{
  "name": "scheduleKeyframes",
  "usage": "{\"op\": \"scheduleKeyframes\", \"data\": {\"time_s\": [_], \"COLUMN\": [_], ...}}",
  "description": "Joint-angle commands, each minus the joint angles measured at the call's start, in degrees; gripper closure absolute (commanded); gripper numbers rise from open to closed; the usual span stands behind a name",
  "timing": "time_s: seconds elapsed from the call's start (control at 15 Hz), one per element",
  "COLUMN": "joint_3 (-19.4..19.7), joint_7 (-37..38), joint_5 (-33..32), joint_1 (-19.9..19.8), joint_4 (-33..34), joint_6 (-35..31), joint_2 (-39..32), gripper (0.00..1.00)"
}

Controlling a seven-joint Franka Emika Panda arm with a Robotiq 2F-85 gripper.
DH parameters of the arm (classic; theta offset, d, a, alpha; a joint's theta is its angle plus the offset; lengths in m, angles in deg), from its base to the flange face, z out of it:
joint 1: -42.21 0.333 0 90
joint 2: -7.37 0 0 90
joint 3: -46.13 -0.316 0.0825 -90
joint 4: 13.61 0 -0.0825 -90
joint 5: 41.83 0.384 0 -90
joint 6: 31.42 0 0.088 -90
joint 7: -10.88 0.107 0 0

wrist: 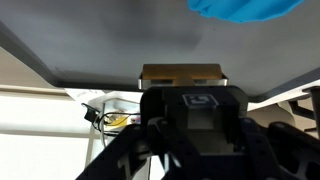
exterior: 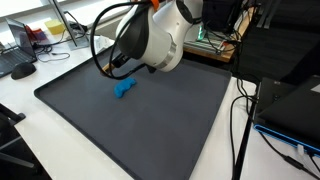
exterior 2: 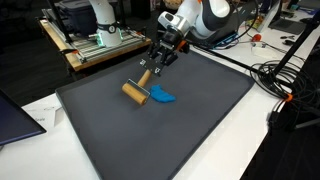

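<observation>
In an exterior view my gripper is shut on the handle of a tan wooden tool. The tool's block-like head is held well above the dark grey mat. A small blue object lies on the mat below. In another exterior view the blue object shows below the white arm, which partly hides the gripper and the tool. In the wrist view the gripper fills the lower half, with the tool's head just past it and the blue object at the top edge.
The mat covers a white table. Cables and dark equipment crowd one side. A wooden bench with gear stands behind the mat. A laptop corner lies near the mat's edge.
</observation>
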Motion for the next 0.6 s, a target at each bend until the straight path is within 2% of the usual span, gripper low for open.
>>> {"op": "scheduleKeyframes", "data": {"time_s": [0.0,0.13,0.53], "joint_3": [4.4,5.1,3.8], "joint_7": [-1.0,-2.4,-8.7], "joint_5": [0.0,0.0,-0.1], "joint_1": [4.0,5.1,5.6], "joint_4": [1.3,2.2,6.7], "joint_6": [-1.7,-1.8,-1.9], "joint_2": [-3.3,-4.4,-6.0], "gripper": [0.78,0.78,0.78]}}
